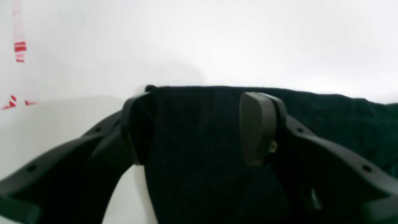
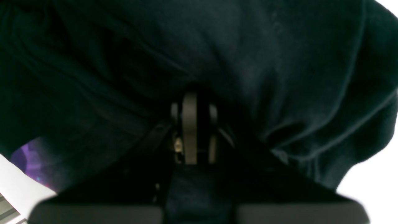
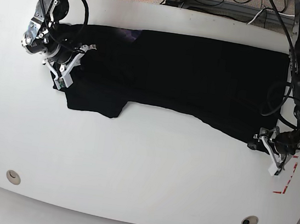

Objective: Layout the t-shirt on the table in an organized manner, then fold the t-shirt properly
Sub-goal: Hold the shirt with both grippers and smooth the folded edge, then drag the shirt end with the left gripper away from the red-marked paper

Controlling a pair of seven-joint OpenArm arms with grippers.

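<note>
while the left gripper (image 3: 272,143) straddles the t-shirt (image 3: 187,78) hem with jaws wide near the middle of the table's right edge, the right gripper (image 3: 70,63), pinched on cloth, anchors the far left end of its long axis.

Base view looks down over the table (image 3: 142,172); both wrist views sit close behind their pincers, sharing the shirt (image 3: 187,78).

Black arms, black cables, apparently white-tipped end effector (image 3: 273,152) fingers.
</note>
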